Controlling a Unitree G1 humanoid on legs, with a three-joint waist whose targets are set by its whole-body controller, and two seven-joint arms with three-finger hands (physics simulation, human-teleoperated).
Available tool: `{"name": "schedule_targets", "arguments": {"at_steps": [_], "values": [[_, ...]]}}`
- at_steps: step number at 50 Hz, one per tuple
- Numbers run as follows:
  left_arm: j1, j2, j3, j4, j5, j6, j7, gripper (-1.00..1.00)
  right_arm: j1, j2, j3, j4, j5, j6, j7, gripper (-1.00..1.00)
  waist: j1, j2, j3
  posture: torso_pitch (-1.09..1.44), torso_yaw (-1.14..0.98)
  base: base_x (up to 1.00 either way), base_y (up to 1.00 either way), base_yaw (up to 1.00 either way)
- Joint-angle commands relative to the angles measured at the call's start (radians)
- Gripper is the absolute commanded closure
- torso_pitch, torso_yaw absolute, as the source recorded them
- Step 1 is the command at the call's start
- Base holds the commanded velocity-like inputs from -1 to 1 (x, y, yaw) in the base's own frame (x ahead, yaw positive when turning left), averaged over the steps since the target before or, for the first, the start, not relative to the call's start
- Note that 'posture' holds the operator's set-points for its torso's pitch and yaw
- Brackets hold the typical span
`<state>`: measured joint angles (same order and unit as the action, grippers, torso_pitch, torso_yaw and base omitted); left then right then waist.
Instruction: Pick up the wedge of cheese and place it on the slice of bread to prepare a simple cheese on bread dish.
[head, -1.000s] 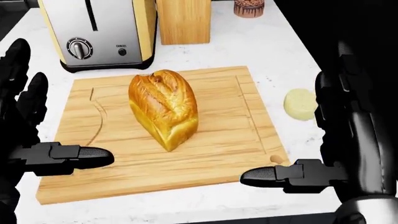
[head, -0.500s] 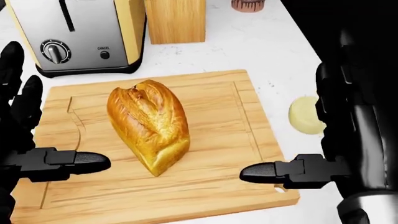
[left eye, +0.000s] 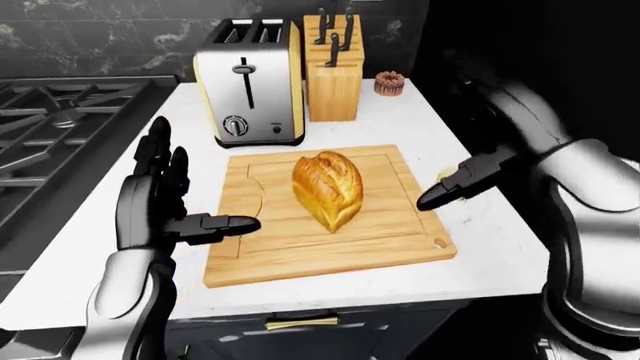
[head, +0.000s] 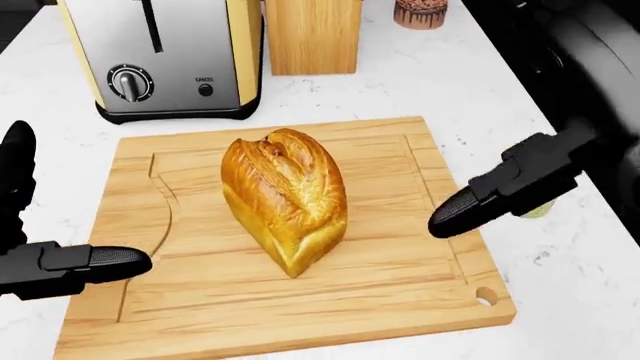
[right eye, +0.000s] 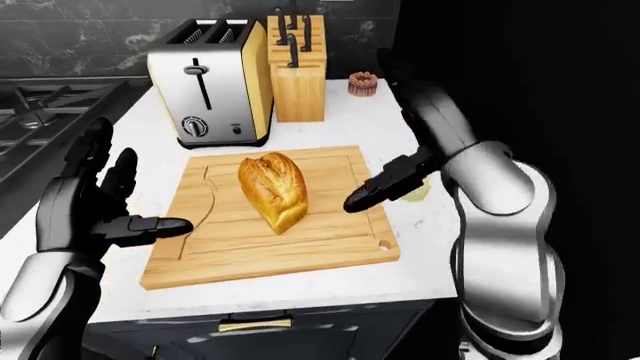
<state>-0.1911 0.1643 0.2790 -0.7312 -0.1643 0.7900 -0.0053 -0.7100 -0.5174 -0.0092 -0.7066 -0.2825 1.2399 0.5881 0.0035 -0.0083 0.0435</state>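
Observation:
A golden bread loaf (head: 285, 196) lies in the middle of the wooden cutting board (head: 400, 292). The pale yellow cheese (right eye: 419, 190) rests on the white counter just right of the board; in the head view only a sliver of cheese (head: 541, 209) peeks out under my right hand. My right hand (head: 500, 191) hovers over it, open, with one finger pointing down-left across the board's right edge. My left hand (left eye: 190, 199) stands open at the board's left edge, fingers upright and thumb pointing right, holding nothing.
A silver and yellow toaster (left eye: 248, 94) and a wooden knife block (left eye: 332, 71) stand above the board. A small brown cake (left eye: 388, 83) sits at the upper right. A black stove (left eye: 60, 120) lies left. The counter ends just right of the cheese.
My right hand has risen and swung over the cheese, now hiding most of it. The camera shifted a little, so the board moved in view. The left hand stays low at the left.

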Motion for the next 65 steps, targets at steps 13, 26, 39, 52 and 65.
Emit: {"name": "schedule_targets", "arguments": {"at_steps": [13, 26, 39, 52, 65], "values": [[-0.068, 0.027, 0.01, -0.051, -0.035, 0.02, 0.025, -1.0, -0.239, 0.043, -0.035, 0.332, -0.585, -0.397, 0.609, -1.0, -0.008, 0.02, -0.014, 0.0, 0.0, 0.0, 0.0, 0.0], [-0.072, 0.041, 0.035, -0.055, -0.054, 0.028, 0.026, -1.0, -0.337, 0.108, -0.071, 0.689, -0.668, -0.769, 0.546, -1.0, -0.015, 0.038, -0.023, 0.0, 0.0, 0.0, 0.0, 0.0], [-0.06, 0.047, 0.043, -0.036, -0.062, 0.004, 0.025, -1.0, -0.374, 0.132, -0.051, 0.9, -0.728, -0.948, 0.457, -1.0, -0.016, 0.036, -0.03, 0.0, 0.0, 0.0, 0.0, 0.0], [-0.056, 0.043, 0.041, -0.033, -0.06, 0.001, 0.027, -1.0, -0.375, 0.102, -0.05, 1.0, -0.789, -1.096, 0.445, -1.0, -0.015, 0.032, -0.029, 0.0, 0.0, 0.0, 0.0, 0.0], [-0.059, 0.047, 0.04, -0.036, -0.067, 0.007, 0.037, -1.0, -0.312, 0.086, -0.071, 1.009, -0.819, -1.113, 0.465, -1.0, -0.013, 0.028, -0.028, 0.0, 0.0, 0.0, 0.0, 0.0]]}}
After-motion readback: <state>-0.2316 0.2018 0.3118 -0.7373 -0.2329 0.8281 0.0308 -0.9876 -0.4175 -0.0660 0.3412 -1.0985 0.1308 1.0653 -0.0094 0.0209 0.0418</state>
